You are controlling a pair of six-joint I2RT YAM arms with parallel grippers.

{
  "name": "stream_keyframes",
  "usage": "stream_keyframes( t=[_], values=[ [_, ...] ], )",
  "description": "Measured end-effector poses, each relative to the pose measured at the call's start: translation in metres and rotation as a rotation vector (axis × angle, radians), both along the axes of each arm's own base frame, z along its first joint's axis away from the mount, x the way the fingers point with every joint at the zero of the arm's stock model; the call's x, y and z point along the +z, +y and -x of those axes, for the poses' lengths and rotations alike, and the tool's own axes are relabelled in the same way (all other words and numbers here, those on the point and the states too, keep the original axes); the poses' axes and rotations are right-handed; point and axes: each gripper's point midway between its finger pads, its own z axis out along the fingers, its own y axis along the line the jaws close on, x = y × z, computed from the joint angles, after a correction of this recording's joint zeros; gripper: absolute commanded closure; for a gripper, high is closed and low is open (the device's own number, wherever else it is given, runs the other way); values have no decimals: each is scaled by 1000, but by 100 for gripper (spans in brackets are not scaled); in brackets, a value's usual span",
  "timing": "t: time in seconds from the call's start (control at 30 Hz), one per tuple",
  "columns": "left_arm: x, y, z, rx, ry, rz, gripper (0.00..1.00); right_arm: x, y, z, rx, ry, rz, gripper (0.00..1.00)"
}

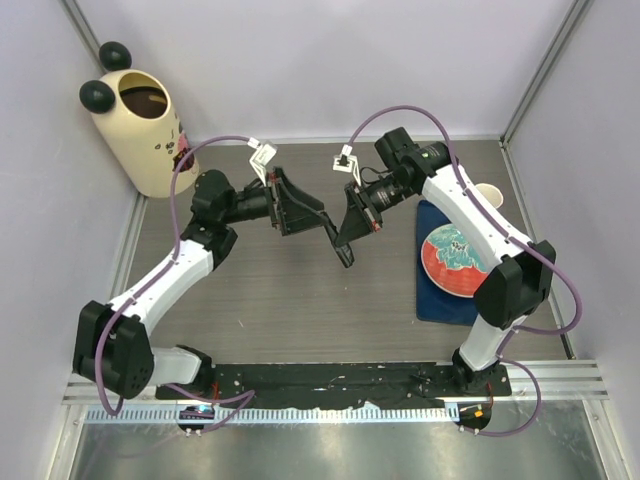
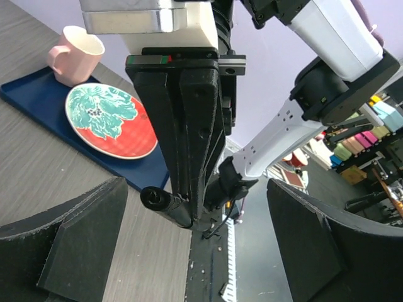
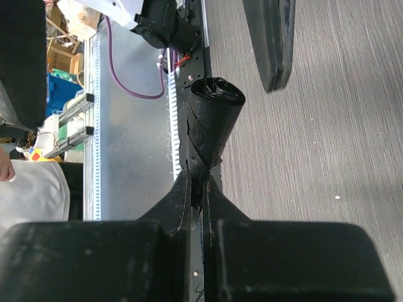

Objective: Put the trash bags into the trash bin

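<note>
Over the middle of the table (image 1: 260,320), the two arms meet nose to nose, and the step in hand looks like a hand-over of the trash bags (image 3: 213,119) from one arm to the other. The right gripper (image 1: 347,250) is clamped shut on one end of the bags. They form a tight, glossy black roll that sticks straight out past its fingertips, held clear of the table top. The left gripper (image 1: 303,212) faces it with its jaws spread wide and nothing in them.

From the left wrist view, the roll's free end sits off-centre between the two wide fingers, close to the left-hand one. From the right wrist view, one finger of the left gripper stands just beside the roll's tip without touching it. So the roll is at the mouth of the left jaws, not deep inside them.

The trash bin (image 1: 140,130) stands upright in the far left corner, on the left arm's side and well apart from both grippers, its brown mouth open upward. As I judge it, the left arm needs to ease forward so the roll lies between its pads, then close firmly — the plastic is slick and could slip — and only then should the right let go. After that comes the carry to the bin.
</note>
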Motion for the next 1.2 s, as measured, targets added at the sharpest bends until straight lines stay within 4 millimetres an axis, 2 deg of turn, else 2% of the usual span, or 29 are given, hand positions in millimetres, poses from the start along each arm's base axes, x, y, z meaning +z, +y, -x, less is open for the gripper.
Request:
stream_keyframes(
  t=[0.2,0.3,0.33,0.5,0.53,0.57,0.6,0.63,0.73,0.97,1.03,1.17,1.2],
  values=[
    [-8,-9,-4,6,76,35,9,5,5,-3,-10,10,-20,99],
    [-16,-12,-10,21,124,36,20,7,7,-4,-12,13,-29,99],
    [-18,-13,-11,23,138,38,29,8,7,-4,-13,13,-29,99],
    [-20,-17,-15,34,178,49,55,8,7,-5,-18,16,-30,99],
    [-19,-17,-15,34,180,52,71,8,8,-5,-19,18,-30,97],
    [-18,-17,-14,33,181,55,79,8,8,-5,-19,17,-30,91],
    [-18,-17,-14,33,183,57,95,9,8,-5,-21,19,-31,85],
    [-17,-17,-15,36,184,59,99,9,8,-5,-22,23,-32,74],
    [-17,-17,-15,35,191,62,100,9,7,-7,-36,34,-29,57],
    [-17,-17,-14,35,207,63,100,-2,-9,-10,-88,78,-6,44],
    [-17,-18,-14,34,213,65,100,-4,-14,-8,-99,86,-2,44],
    [-21,-19,-17,32,238,63,100,-3,-16,-3,-99,91,-1,32],
    [-23,-19,-17,32,249,62,100,-2,-16,-2,-97,91,-2,32]
  ],
)
